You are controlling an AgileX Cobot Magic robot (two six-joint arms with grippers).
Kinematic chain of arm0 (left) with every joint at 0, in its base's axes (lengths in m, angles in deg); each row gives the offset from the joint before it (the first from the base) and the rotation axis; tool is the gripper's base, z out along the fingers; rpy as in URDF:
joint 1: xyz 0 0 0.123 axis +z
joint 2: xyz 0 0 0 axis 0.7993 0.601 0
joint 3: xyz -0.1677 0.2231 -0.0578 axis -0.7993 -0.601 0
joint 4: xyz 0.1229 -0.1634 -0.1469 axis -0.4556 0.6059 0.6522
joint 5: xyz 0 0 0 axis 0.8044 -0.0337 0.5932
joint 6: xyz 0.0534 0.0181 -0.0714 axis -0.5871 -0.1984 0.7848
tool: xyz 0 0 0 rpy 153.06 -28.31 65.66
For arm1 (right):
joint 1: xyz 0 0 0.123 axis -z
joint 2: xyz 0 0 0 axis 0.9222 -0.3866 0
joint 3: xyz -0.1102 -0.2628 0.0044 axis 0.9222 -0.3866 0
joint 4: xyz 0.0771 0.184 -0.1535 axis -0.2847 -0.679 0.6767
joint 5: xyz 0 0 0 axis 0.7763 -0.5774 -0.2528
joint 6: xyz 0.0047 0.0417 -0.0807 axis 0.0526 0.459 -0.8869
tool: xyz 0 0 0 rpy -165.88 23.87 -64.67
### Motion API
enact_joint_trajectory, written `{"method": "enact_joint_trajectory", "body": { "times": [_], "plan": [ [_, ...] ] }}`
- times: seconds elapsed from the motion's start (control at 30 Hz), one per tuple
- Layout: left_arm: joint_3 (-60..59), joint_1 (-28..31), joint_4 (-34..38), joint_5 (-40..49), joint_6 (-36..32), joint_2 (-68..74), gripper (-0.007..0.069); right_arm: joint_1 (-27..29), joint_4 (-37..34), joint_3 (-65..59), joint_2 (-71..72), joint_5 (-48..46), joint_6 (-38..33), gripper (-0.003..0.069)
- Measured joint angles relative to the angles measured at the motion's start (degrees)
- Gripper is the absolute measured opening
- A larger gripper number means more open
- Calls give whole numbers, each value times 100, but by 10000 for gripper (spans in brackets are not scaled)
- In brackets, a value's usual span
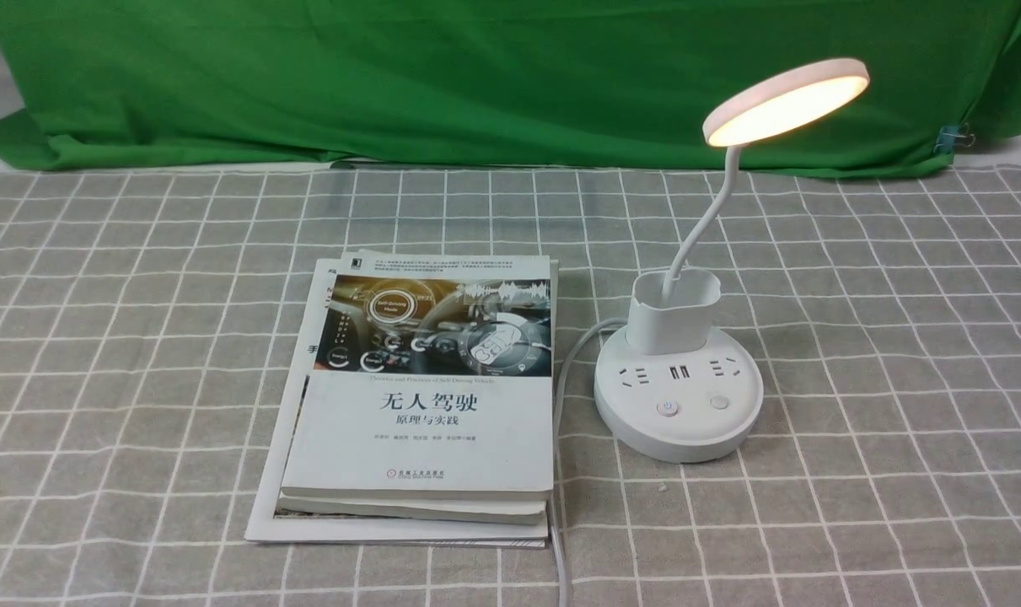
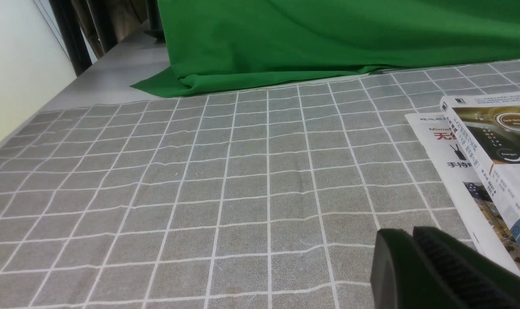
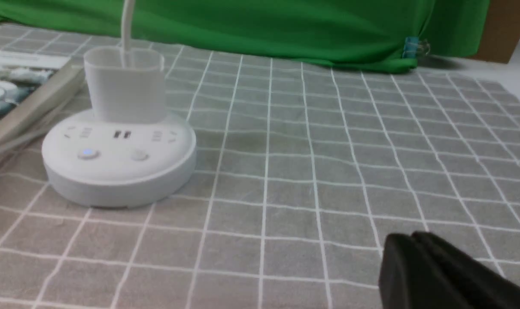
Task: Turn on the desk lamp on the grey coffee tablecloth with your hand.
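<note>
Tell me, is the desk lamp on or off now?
On. The desk lamp has its disc head glowing warm in the front view, and one base button shows blue light in the right wrist view.

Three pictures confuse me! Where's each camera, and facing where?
Front: between the arms, facing forward at books and lit desk lamp; no robot shows.
Left wrist: low over the grey coffee tablecloth, books at edge; shut left jaws show.
Right wrist: low, facing the lamp; shut right jaws show.
Front and right wrist share the lamp.
</note>
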Motion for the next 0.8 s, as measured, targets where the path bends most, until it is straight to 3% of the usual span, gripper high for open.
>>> {"method": "enact_joint_trajectory", "body": {
  "times": [0.8],
  "plan": [
    [0,0,0,0,-5,0,19,0,0,0,0,48,-16,78]
  ]
}}
